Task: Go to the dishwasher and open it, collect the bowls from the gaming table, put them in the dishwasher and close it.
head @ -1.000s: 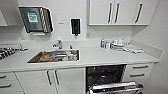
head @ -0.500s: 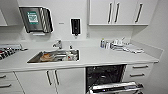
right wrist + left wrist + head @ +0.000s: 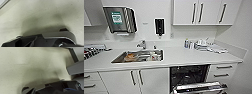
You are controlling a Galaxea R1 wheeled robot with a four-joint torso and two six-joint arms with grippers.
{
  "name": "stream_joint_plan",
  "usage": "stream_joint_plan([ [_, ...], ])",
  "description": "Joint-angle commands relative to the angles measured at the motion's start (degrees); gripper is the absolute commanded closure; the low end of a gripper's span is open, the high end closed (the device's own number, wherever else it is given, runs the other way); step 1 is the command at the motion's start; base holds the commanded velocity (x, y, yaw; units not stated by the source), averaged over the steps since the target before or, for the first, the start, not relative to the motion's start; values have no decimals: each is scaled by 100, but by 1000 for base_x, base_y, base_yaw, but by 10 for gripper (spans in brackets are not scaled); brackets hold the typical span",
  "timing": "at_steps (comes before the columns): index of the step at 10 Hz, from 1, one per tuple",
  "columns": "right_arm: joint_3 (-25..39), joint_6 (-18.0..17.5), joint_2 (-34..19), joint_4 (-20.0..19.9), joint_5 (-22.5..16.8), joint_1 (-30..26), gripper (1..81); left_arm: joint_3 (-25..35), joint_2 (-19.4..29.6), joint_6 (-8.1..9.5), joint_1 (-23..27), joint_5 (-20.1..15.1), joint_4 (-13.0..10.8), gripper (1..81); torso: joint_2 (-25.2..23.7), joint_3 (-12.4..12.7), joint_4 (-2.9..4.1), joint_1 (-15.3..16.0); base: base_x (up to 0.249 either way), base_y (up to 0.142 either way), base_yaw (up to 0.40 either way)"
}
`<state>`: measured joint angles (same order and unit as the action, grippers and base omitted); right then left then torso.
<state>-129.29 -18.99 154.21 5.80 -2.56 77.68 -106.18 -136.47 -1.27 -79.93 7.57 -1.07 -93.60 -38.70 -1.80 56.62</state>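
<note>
The dishwasher (image 3: 191,77) sat built into the base cabinets directly below the white countertop (image 3: 184,58), to the right of the sink (image 3: 137,56) as the head camera faced it. Its cavity stood open and dark. The dishwasher door (image 3: 199,88) was lowered out toward the camera, its long axis running parallel to the countertop edge, with the steel panel tilted slightly so that the right end sat a little higher in the head view. White cabinet doors (image 3: 150,80) adjoined the dishwasher on the sink side, and a stack of drawers (image 3: 222,71) adjoined it on the other side.

The sink was a steel basin set into the countertop and held dishes whose type could not be determined. A faucet (image 3: 142,44) stood behind the sink. On the wall above the sink hung a paper towel dispenser (image 3: 120,19) and a dark soap dispenser (image 3: 159,26). Small bottles and clutter (image 3: 201,45) lay on the countertop above the dishwasher, against the wall. Upper wall cabinets (image 3: 199,12) hung over that area.

Both wrist views showed pale speckled floor (image 3: 31,65) beyond dark robot hardware. The finger state of either gripper could not be told.
</note>
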Motion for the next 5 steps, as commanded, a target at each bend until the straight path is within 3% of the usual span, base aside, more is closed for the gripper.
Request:
stream_joint_plan([
  [1, -842, 519, 552, 44, 151, 68, 10, -1353, -926, 13, -220, -28, -69, 10, 0, 0, 0, 0, 0, 0, 0],
  [5, -1131, 616, 841, 35, 168, 227, 10, -1985, -1427, 56, -335, -124, -25, 10, 0, 5, 0, 0, 0, 0, 0],
])
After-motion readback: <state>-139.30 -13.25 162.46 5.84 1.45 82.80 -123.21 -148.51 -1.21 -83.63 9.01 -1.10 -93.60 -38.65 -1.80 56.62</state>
